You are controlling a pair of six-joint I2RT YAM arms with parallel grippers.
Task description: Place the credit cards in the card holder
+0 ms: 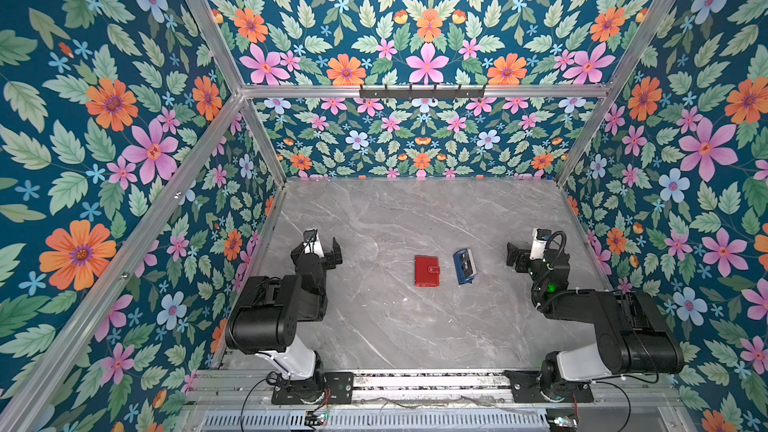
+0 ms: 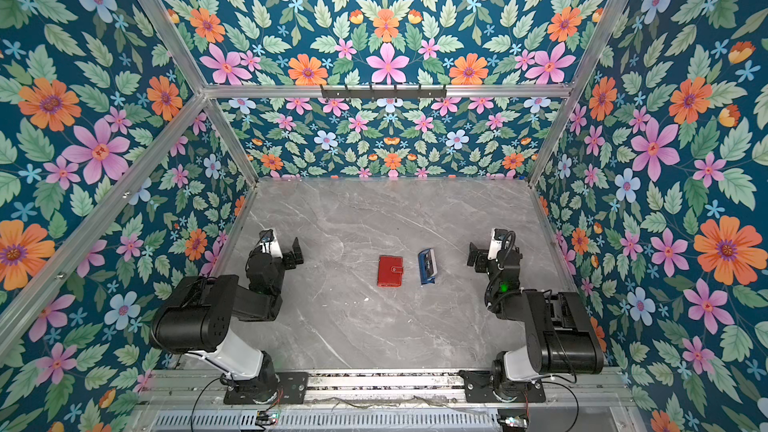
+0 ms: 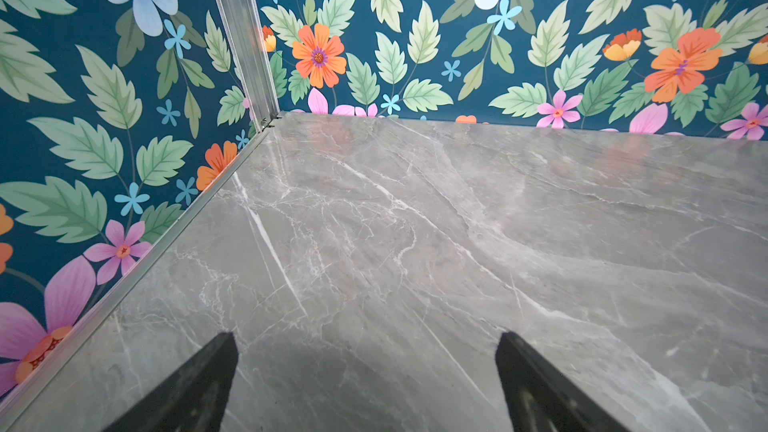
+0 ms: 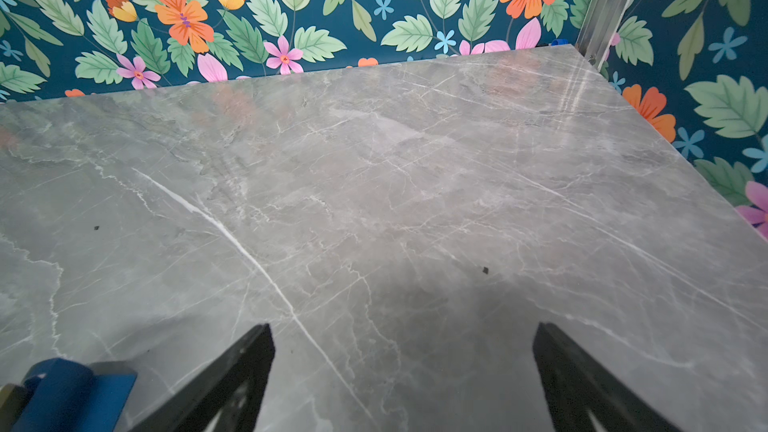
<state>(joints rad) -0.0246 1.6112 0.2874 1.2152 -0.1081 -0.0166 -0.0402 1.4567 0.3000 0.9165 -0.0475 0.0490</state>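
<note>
The card holder, a red wallet, lies shut on the marble table near the middle, its snap tab fastened. Just right of it a small blue tray carries a dark credit card with white marks. My left gripper hovers open and empty, well to the left of the wallet. Right of the tray, my right gripper is open and empty too. A corner of the blue tray shows in the right wrist view.
Flowered walls with aluminium posts close the table on three sides. A dark hook rail hangs high on the back wall. Both arm bases sit on the front rail. Small dark specks dot the marble.
</note>
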